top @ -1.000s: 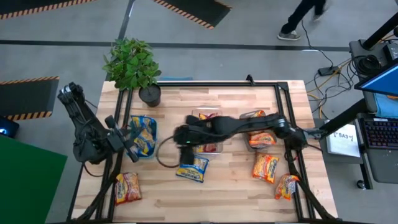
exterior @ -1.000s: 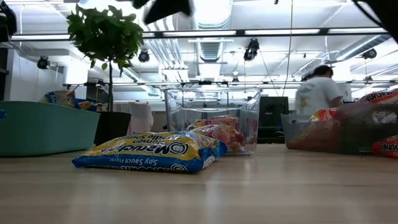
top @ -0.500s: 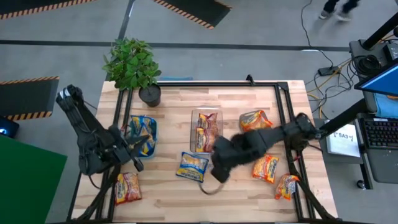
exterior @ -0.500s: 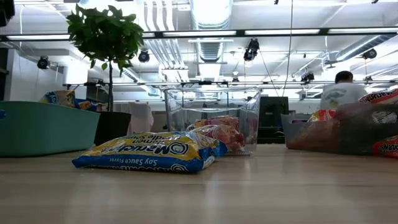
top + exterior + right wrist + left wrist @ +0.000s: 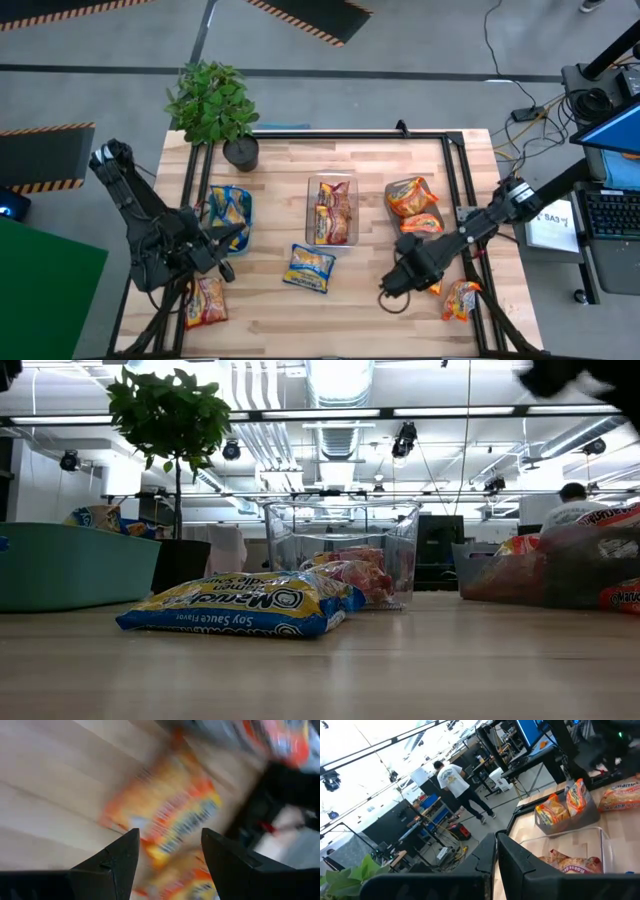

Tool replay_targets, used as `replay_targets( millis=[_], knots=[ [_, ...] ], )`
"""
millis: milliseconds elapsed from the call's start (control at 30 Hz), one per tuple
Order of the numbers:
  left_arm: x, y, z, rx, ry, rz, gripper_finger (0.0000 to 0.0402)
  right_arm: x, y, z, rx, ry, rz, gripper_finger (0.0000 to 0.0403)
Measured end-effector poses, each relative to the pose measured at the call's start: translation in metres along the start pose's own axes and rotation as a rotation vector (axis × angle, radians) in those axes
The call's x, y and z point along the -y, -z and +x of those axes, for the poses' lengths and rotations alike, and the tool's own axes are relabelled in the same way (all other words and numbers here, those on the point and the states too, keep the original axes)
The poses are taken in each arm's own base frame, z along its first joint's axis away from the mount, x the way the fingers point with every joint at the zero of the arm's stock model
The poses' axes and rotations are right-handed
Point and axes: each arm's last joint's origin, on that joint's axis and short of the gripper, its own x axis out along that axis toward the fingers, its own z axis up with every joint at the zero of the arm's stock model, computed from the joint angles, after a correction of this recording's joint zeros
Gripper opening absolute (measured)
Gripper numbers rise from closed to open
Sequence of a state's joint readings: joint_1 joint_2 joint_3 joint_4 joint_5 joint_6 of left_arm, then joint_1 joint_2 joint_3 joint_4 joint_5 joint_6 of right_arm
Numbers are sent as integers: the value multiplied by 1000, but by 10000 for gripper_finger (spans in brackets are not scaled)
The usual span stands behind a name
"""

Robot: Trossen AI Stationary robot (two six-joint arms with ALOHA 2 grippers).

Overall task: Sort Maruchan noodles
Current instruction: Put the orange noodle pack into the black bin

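Observation:
A blue-edged noodle packet (image 5: 308,268) lies flat on the table, and it also shows in the low view (image 5: 240,607). An orange packet (image 5: 165,817) lies at the near right, mostly under my right arm in the high view (image 5: 437,287). My right gripper (image 5: 392,284) hovers open and empty above it, and the packet shows between the fingers in the right wrist view (image 5: 167,855). Two more orange packets lie near the front edge, one at the left (image 5: 205,300) and one at the right (image 5: 460,300). My left gripper (image 5: 228,240) is shut and empty beside the teal bin (image 5: 243,197).
The teal bin holds blue packets, the clear bin (image 5: 333,180) holds pink ones, and the grey bin (image 5: 392,212) holds orange ones. A potted plant (image 5: 212,105) stands at the far left. A person shows beyond the table in the left wrist view (image 5: 452,777).
My right arm has swung from over the table's middle, left of the clear bin, toward the near right, and now hangs over the orange packet there. The packets have not moved.

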State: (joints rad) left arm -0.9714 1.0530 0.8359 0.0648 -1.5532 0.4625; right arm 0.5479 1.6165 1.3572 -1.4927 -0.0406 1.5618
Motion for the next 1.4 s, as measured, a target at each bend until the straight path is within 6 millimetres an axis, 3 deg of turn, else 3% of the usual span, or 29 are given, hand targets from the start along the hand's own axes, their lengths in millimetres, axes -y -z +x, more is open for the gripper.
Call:
replay_targets(
  millis=[133, 233, 400, 567, 967, 1100, 1300, 1400],
  knots=[
    [1, 0, 0, 0, 0, 4, 2, -4, 8, 36, -88, -29, -147, 203],
    [1, 0, 0, 0, 0, 4, 2, -8, 15, 51, -125, -44, -297, 203],
    [0, 0, 0, 0, 0, 4, 2, -13, 25, 68, -108, -40, -384, 203],
    [0, 0, 0, 0, 0, 6, 2, -16, 33, 77, -74, -29, -411, 203],
    [0, 0, 0, 0, 0, 7, 2, -27, 31, 103, 4, 17, -357, 201],
    [0, 0, 0, 0, 0, 7, 2, -31, 31, 107, 5, 11, -364, 162],
    [0, 0, 0, 0, 0, 6, 2, -30, 30, 104, 16, -11, -391, 31],
    [0, 0, 0, 0, 0, 7, 2, -28, 29, 100, 25, -30, -398, 19]
  ],
)
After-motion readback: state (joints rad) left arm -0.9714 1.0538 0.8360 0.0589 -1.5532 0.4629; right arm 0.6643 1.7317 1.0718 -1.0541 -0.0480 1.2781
